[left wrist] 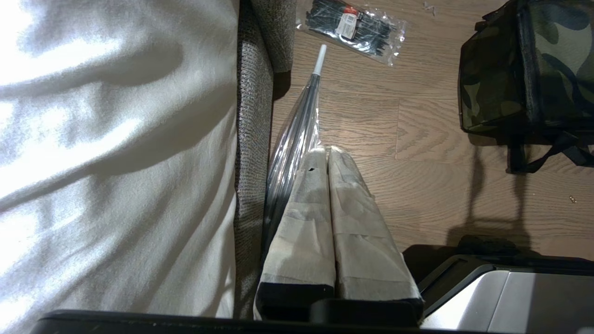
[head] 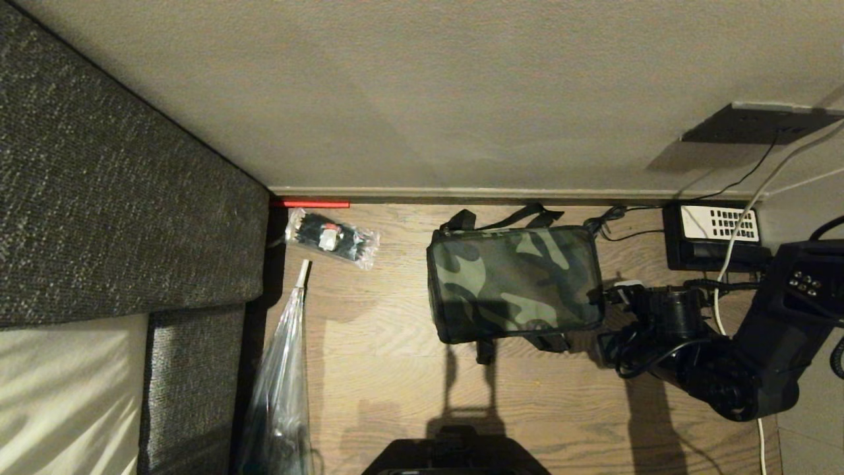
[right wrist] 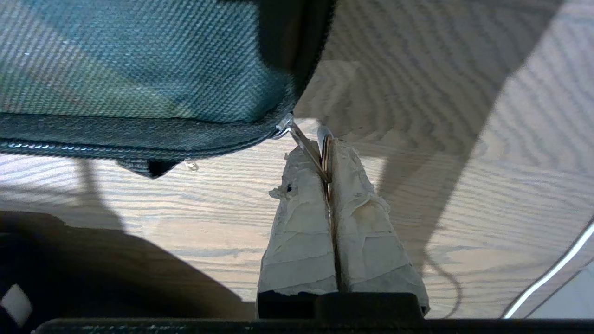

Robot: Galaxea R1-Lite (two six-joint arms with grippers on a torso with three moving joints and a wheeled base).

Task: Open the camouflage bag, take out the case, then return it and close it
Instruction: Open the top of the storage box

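The camouflage bag (head: 514, 284) lies closed on the wood floor, lid up, its black straps spread at the far and near sides. My right gripper (head: 614, 294) sits at the bag's right edge. In the right wrist view its taped fingers (right wrist: 325, 148) are shut on the bag's metal zipper pull (right wrist: 304, 146), at the corner of the bag (right wrist: 139, 69). My left gripper (left wrist: 327, 153) hangs shut and empty beside the sofa, well left of the bag (left wrist: 524, 69). The case is out of view.
A clear packet of black cable ties (head: 331, 239) lies left of the bag, and a folded clear umbrella leans along the grey sofa (head: 119, 198). A black desk telephone (head: 715, 237) with cables stands by the wall behind my right arm.
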